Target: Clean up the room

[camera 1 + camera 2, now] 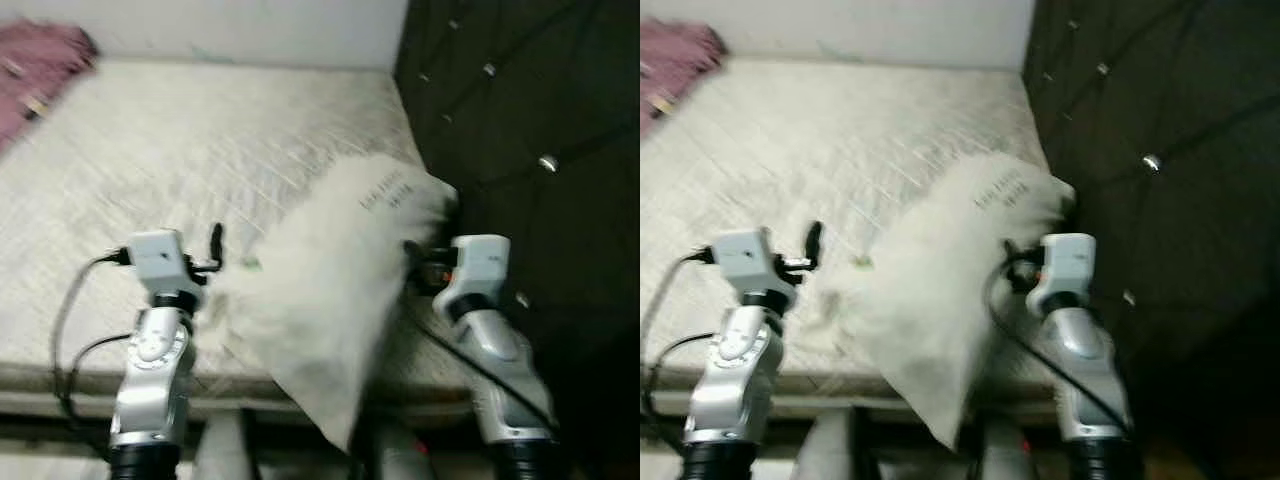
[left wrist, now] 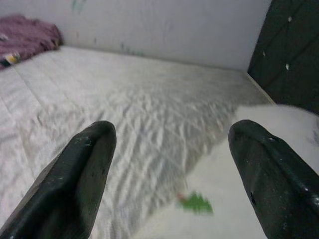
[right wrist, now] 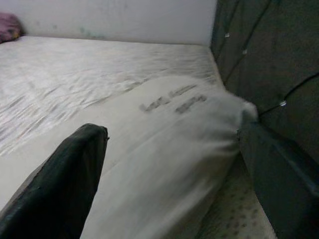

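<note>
The bed [image 1: 150, 150] carries a white pillow [image 1: 330, 280] lying beside the dark headboard [image 1: 530, 120], its long axis slanting from the headboard down over the bed's near edge. Seat it square against the headboard. The right claw [image 3: 174, 164] straddles it, apparently wide; the left claw [image 2: 172, 164] gapes wide, farther from the headboard.

A white pillow [image 1: 330, 280] lies slantwise on the bare quilted mattress [image 1: 150, 160] — one corner up beside the dark tufted headboard [image 1: 530, 120], the other hanging past the mattress's near edge. Faint grey printed lettering marks its upper end, and a small green mark shows near its edge. At the mattress's far corner sits a crumpled pink cloth [image 1: 40, 65] — bunched, against the wall.
</note>
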You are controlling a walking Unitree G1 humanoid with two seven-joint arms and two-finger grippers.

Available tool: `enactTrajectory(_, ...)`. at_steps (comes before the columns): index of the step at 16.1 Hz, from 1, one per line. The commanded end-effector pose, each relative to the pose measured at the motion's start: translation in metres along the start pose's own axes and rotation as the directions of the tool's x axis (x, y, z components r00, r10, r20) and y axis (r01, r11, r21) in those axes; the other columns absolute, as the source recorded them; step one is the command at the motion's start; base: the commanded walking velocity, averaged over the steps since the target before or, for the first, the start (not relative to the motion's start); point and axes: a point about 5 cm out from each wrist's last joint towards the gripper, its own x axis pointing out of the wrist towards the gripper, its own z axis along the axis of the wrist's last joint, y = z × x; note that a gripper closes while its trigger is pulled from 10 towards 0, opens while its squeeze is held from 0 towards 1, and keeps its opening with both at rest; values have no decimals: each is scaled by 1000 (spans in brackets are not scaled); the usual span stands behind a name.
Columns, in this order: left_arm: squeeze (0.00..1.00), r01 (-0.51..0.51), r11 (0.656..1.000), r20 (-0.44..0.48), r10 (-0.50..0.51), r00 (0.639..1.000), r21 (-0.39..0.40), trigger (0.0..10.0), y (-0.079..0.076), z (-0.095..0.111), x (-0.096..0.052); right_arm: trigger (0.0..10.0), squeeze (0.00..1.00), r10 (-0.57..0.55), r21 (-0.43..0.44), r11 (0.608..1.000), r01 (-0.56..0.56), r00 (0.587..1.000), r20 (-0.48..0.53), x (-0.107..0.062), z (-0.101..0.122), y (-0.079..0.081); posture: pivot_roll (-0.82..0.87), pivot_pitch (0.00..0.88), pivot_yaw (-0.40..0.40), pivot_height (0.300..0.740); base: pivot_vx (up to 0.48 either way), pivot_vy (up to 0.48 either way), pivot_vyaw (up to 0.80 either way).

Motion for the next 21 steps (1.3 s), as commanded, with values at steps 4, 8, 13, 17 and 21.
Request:
enactTrajectory(4,0,-16,1000,-12,16,1000,-10,10000,2,0,-3,10000,0,26,0,1000,-26,999,-28,2,-3,1,-84,50,-22,576,0,0,0)
enactTrajectory(8,0,-44,999,-51,43,998,-27,10000,3,-2,-4,10000,0,36,-6,999,-36,998,-53,2,-6,1,-80,41,-31,576,0,0,0)
enactTrajectory(13,0,-114,993,-83,116,990,18,10000,20,-5,-17,10000,0,242,14,970,-243,956,-168,10,-16,26,-58,81,-23,566,0,0,0)
enactTrajectory(17,0,-120,992,-85,122,989,27,10000,21,-1,-26,10000,0,400,-50,906,-420,889,-221,7,-20,43,-44,90,-26,533,0,0,0)
enactTrajectory(21,0,-146,988,-104,151,983,54,10000,25,-3,-30,10000,0,441,-70,876,-478,851,-286,7,-27,49,-38,90,-27,533,0,0,0)
